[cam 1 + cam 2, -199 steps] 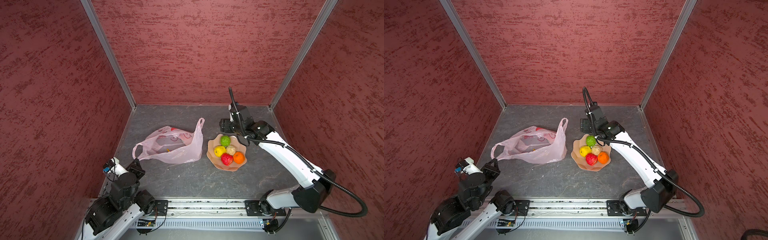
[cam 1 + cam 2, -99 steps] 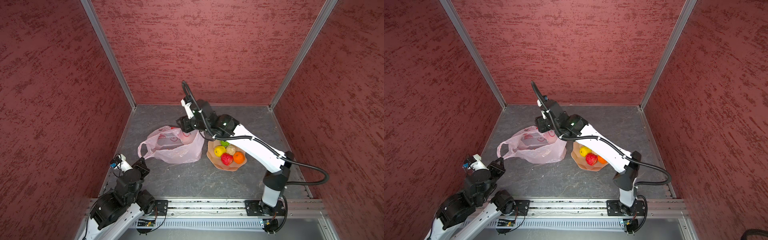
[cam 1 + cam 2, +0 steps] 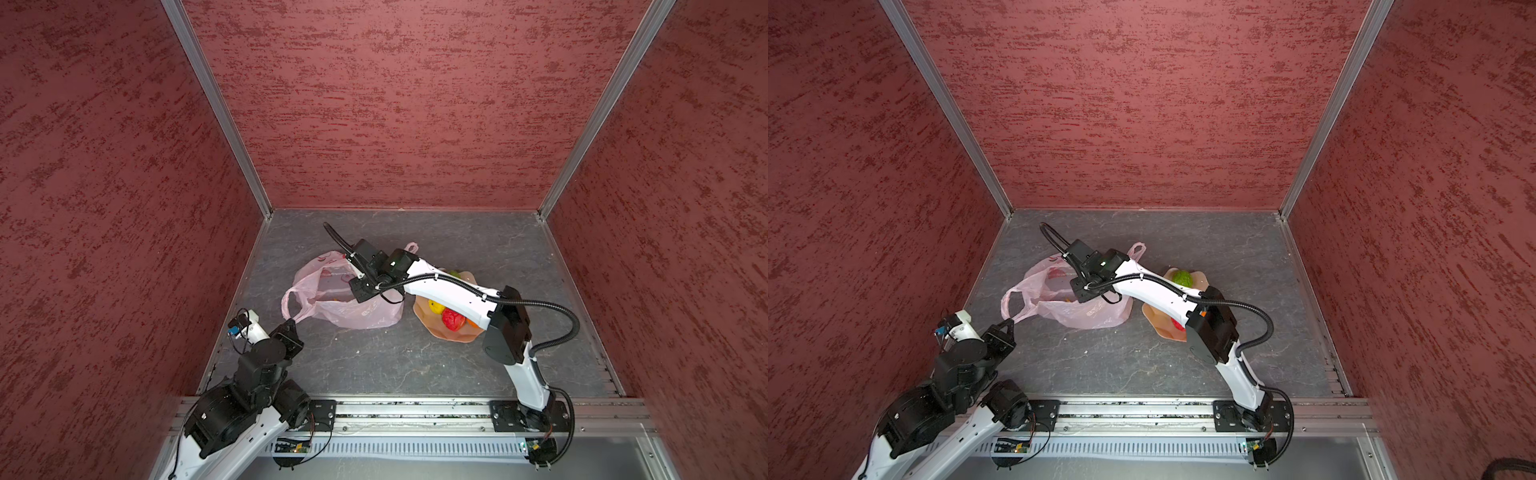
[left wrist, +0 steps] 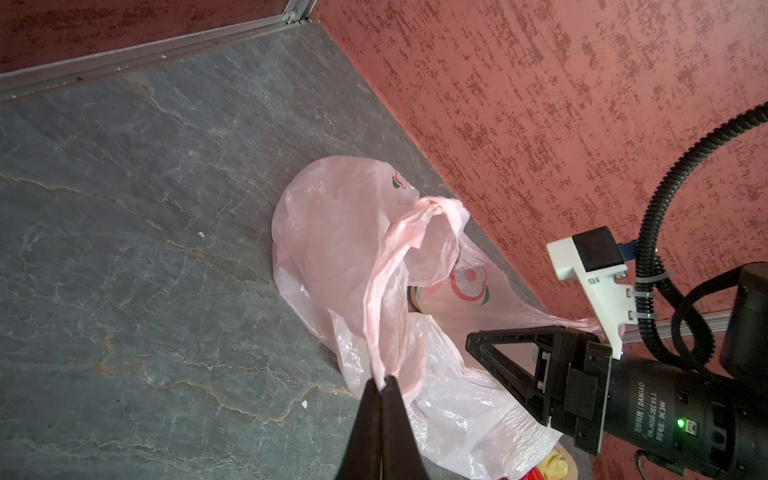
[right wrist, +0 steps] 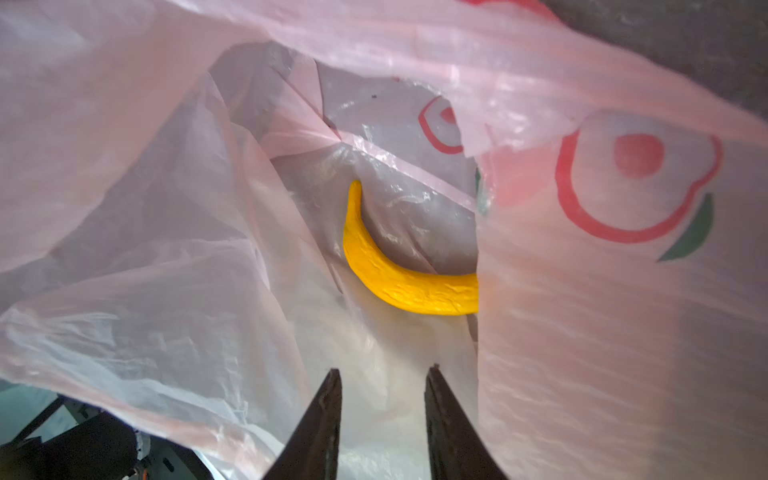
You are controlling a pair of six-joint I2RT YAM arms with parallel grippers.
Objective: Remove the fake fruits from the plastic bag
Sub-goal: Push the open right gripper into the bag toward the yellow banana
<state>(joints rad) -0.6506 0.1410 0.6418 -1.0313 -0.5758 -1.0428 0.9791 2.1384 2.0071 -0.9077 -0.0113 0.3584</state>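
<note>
left gripper: clamped on plastic bag handle
right gripper: apart, above the bag's mouth
banana: beyond the tips (fold hides one end)
dish: bag's 3 o'clock, under right arm

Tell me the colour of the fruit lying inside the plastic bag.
Deep yellow; the banana shows best in the right wrist view, inside the pale-pink bag.

Pretty clearly a robotics lab test cell: red textured panels box in the grey table on three sides, aluminium corner posts at 11 and 1 o'clock, two arms bolted to a rail at 6.
</note>
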